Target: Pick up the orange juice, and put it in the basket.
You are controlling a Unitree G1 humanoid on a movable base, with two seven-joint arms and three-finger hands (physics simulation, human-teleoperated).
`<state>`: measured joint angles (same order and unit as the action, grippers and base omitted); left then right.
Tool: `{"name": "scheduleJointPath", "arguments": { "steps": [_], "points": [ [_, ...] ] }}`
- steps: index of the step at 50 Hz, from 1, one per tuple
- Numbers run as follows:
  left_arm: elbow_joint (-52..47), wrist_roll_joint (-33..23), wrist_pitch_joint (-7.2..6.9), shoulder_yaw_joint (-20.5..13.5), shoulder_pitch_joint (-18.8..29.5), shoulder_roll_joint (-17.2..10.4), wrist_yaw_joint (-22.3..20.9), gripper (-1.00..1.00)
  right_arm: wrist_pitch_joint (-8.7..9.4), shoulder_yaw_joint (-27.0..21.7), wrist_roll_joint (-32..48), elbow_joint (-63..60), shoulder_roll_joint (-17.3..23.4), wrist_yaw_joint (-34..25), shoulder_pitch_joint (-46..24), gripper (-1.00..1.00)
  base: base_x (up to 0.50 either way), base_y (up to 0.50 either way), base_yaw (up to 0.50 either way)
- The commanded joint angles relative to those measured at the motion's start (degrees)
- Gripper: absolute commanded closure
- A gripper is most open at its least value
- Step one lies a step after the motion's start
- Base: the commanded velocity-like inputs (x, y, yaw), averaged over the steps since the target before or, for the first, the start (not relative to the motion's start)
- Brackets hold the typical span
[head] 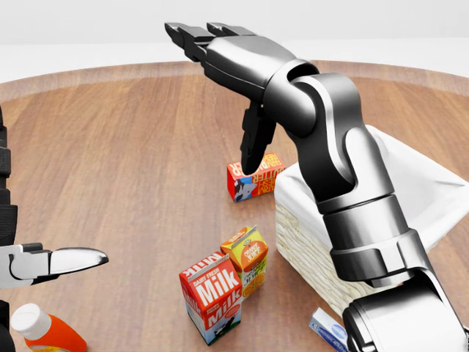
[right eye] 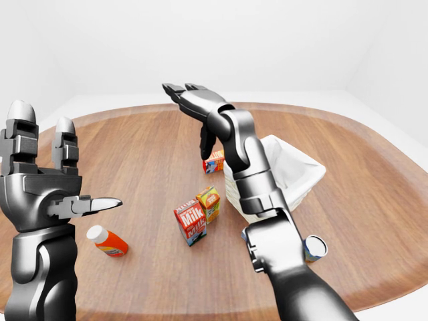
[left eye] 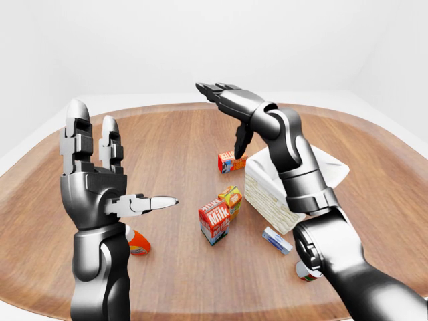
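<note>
Small orange juice carton (head: 248,258) stands upright on brown wooden counter (head: 132,161), touching red-white milk carton (head: 212,295), just left of white woven basket (head: 311,246); right robot hand (head: 220,55) & left robot hand (left eye: 100,175) both open, empty.

Three cartons (head: 212,295), one basket (right eye: 294,175), one bottle (right eye: 107,241), one can (right eye: 314,247), one small box (left eye: 276,239).

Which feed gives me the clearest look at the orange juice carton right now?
The head view: the orange juice carton appears largest there, unobstructed, standing just behind the milk carton and left of the basket. Both eye views show it too, but small, with its label hard to read.
</note>
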<state>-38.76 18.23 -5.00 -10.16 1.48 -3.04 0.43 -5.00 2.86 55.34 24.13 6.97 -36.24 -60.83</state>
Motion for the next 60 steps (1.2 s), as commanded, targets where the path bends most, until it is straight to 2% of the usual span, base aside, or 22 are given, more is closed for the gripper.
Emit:
{"name": "scheduleJointPath", "arguments": {
  "steps": [1,22,35,60],
  "points": [
    [0.0,0.0,0.00,0.0,0.0,0.0,0.0,-1.00,0.00,0.3,1.9,4.1,-0.5,0.6,-0.6,-1.00,0.00,0.00,0.00],
    [0.0,0.0,0.00,0.0,0.0,0.0,0.0,-1.00,0.00,1.9,5.9,15.8,-0.6,6.6,-1.5,-1.00,0.00,0.00,0.00],
    [0.0,0.0,0.00,0.0,0.0,0.0,0.0,-1.00,0.00,1.6,7.6,16.7,-1.1,5.7,-0.1,-1.00,0.00,0.00,0.00],
    [0.0,0.0,0.00,0.0,0.0,0.0,0.0,-1.00,0.00,3.0,11.7,22.3,-1.9,9.2,2.3,-1.00,0.00,0.00,0.00]
  ]
}}
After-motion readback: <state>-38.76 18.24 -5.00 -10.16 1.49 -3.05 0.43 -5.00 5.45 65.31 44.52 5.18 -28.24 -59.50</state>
